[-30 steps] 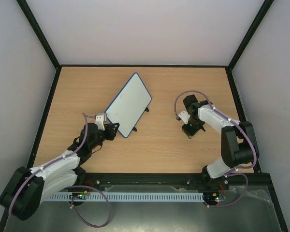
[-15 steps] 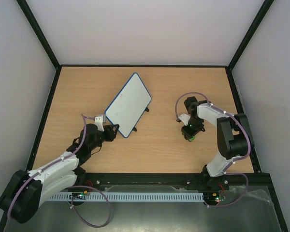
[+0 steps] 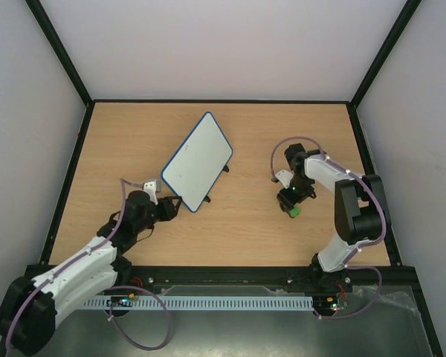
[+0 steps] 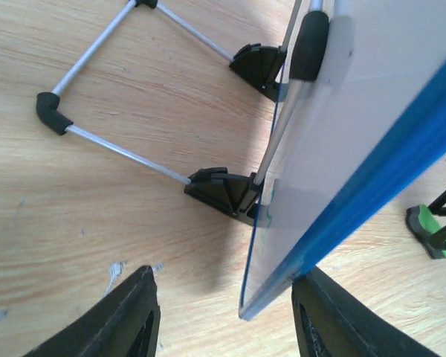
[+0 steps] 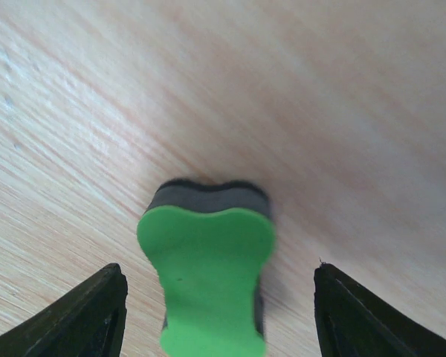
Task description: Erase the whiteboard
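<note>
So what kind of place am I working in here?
Probably a robot test cell: light wooden tabletop, plain white walls in black framing, two white arms bolted at its near edge.

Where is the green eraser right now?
In the top view, the green eraser lies on the table right of centre, directly under the open right gripper and well right of the whiteboard.

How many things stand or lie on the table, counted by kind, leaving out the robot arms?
Whiteboard: 1
Green eraser: 1
Total: 2
</note>
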You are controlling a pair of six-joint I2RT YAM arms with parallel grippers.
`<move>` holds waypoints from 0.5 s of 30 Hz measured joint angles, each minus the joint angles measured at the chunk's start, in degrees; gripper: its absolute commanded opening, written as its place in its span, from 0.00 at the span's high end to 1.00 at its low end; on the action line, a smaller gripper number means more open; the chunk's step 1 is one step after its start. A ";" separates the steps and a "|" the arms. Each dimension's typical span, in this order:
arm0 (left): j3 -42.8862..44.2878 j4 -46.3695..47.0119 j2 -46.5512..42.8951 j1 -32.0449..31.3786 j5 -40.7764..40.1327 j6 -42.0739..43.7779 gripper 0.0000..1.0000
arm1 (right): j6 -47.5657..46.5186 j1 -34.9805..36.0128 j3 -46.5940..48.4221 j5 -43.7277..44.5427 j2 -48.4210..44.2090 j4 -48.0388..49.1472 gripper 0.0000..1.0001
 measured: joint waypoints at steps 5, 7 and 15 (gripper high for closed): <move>9.62 -18.29 -7.10 0.00 -2.14 -3.21 0.35 | 0.39 -1.11 6.82 -0.33 -1.81 -1.97 0.30; 16.74 -25.68 -8.96 0.00 -4.17 -3.41 0.31 | 0.66 -1.92 9.90 -1.18 -3.17 -2.60 0.30; 38.34 -39.10 -6.60 0.37 -14.71 1.03 0.22 | 5.44 -8.04 19.06 -6.80 -4.76 -1.36 0.27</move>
